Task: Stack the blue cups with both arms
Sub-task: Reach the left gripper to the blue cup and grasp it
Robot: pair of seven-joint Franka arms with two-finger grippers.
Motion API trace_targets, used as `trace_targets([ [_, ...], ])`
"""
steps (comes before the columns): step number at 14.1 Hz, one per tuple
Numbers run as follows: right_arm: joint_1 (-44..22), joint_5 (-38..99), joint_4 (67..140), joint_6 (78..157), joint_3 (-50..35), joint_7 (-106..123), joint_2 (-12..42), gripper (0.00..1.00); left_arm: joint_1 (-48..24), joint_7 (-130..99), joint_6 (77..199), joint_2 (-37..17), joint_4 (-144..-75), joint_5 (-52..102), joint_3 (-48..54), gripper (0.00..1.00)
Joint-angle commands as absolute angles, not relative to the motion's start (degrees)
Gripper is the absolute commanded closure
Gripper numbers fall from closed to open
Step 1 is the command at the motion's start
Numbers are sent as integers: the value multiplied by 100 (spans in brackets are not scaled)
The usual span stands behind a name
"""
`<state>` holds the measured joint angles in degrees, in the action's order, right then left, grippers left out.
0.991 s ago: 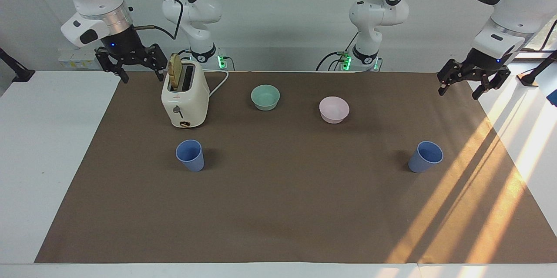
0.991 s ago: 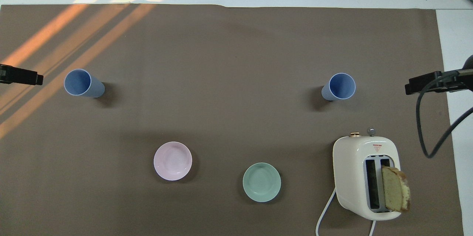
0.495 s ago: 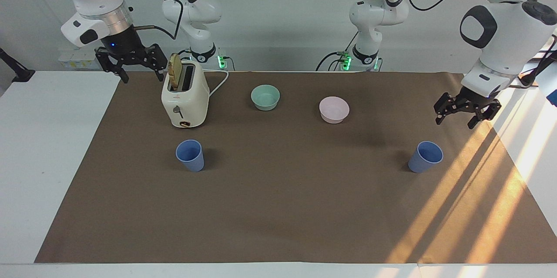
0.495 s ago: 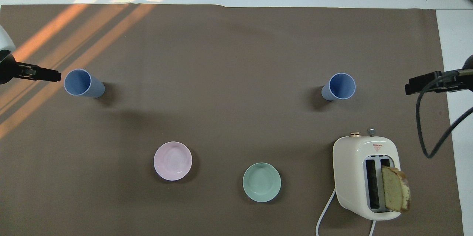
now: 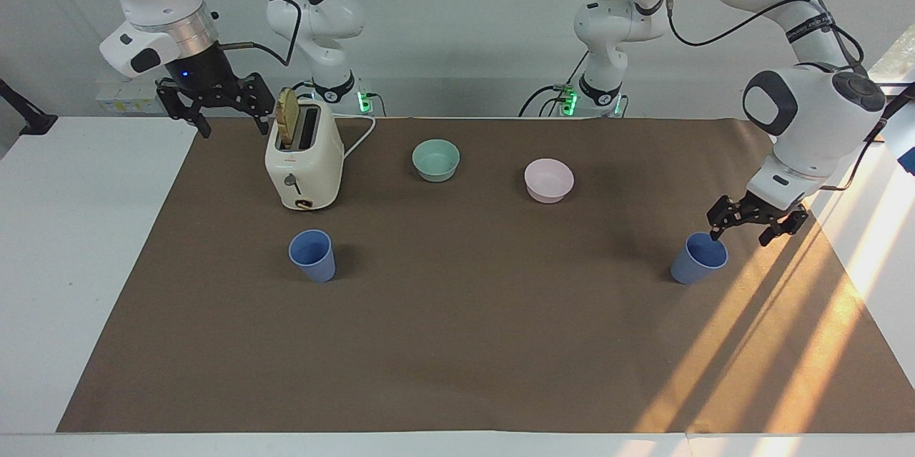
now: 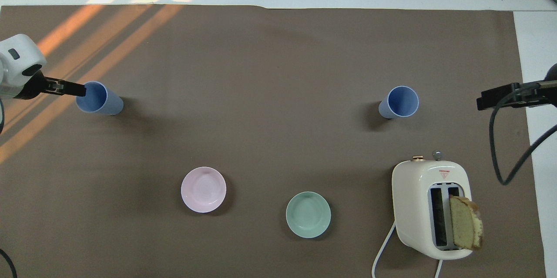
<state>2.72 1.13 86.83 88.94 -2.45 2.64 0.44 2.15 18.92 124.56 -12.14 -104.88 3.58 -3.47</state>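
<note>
The left gripper (image 5: 748, 225) hangs just over the rim of the blue cup (image 5: 698, 257) at the left arm's end of the worktop (image 5: 457, 342), fingers spread, nothing held. The second blue cup (image 5: 312, 254) stands well apart at the right arm's end, farther from the robots than the toaster (image 5: 305, 156). The right gripper (image 5: 214, 105) waits beside the toaster, fingers spread too. The risk: one finger sits right at the rim, so an off-centre descent could tip this light cup.
</note>
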Motion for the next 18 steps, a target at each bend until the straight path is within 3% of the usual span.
trace_targets([
  [1,334,185,8771,8982,-290,158,-9,0,290,1978,12744,-1292,-10599,325,-308,0],
  [4,334,185,8771,8982,-281,167,-9,0,281,1978,12910,-1406,-10670,325,-308,0],
  [7,334,185,8771,8982,-281,167,-9,0,281,1978,13095,-1468,-10906,325,-308,16],
  [8,334,185,8771,8982,-281,167,-9,0,290,1969,13087,-1433,-11012,325,-308,29],
  [11,334,185,8771,8982,-281,167,-9,0,281,1934,13017,-1398,-11030,325,-308,96],
  [15,334,185,8763,8982,-281,167,-9,0,194,1934,12973,-1389,-10943,325,-308,100],
  [18,334,185,8754,8947,-281,176,-9,0,-139,1881,12640,-933,-10855,325,-308,100],
])
